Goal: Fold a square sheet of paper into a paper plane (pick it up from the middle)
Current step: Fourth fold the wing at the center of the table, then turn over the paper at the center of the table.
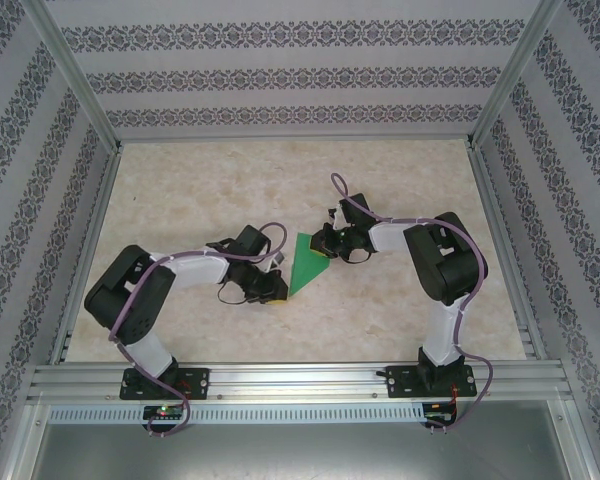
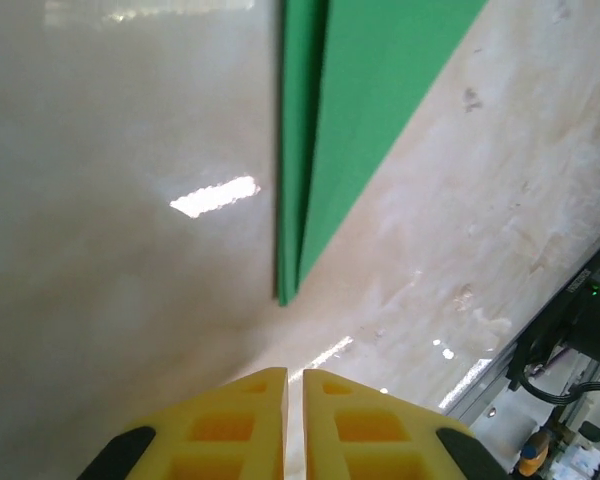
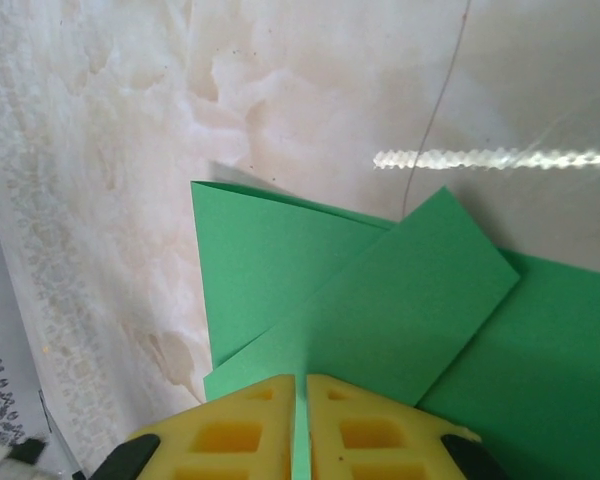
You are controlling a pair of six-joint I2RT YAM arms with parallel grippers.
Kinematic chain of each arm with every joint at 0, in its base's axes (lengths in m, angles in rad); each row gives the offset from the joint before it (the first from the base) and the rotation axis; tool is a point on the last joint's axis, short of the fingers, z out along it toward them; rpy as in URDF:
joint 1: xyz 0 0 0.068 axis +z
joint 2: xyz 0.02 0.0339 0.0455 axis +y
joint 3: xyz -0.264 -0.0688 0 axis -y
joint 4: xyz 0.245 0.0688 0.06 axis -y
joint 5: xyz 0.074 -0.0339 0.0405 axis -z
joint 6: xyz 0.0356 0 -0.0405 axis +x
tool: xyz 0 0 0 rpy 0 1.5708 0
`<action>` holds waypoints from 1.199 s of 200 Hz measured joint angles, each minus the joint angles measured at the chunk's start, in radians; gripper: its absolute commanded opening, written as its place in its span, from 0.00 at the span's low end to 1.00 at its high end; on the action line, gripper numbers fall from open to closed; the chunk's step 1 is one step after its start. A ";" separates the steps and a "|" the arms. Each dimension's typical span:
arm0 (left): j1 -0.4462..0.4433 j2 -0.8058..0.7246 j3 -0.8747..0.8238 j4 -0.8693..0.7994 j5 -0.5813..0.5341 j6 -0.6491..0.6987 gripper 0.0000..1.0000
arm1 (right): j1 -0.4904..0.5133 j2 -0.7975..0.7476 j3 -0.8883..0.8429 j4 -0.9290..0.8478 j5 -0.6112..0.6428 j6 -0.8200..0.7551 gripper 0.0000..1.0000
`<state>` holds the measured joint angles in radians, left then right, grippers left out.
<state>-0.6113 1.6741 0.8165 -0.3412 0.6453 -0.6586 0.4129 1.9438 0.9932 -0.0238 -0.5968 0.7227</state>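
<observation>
Green paper sheet (image 1: 305, 263) (image 2: 365, 100) (image 3: 380, 300), partly folded with overlapping flaps into a pointed wedge, lies flat at the middle of the table (image 1: 280, 180), well apart from all 4 edges, point toward the near edge. Left gripper (image 1: 273, 292) (image 2: 293, 378) sits just beside that point without touching it, its 2 yellow fingers drawn together to a thin slit with nothing between. Right gripper (image 1: 326, 245) (image 3: 305, 382) is at the sheet's far-right edge, fingers likewise closed to a slit with green showing through; cannot tell whether paper is pinched.
</observation>
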 measured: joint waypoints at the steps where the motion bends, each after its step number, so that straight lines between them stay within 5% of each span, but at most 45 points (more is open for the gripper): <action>1: 0.000 -0.003 0.002 -0.003 -0.001 0.000 0.15 | 0.000 0.000 0.000 0.000 0.000 0.000 0.15; 49: 0.000 -0.023 0.150 -0.022 -0.103 0.000 0.19 | 0.006 -0.105 0.002 -0.097 0.047 -0.020 0.25; 99: 0.000 0.127 0.338 -0.032 -0.212 0.038 0.23 | -0.036 -0.287 -0.078 -0.113 0.111 -0.016 0.31; 240: -0.008 0.289 0.485 -0.201 -0.367 0.172 0.30 | -0.007 -0.235 -0.181 -0.088 0.132 0.047 0.34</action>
<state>-0.6189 1.9633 1.3014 -0.5426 0.2779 -0.4870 0.4061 1.7088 0.8120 -0.1120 -0.4644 0.7696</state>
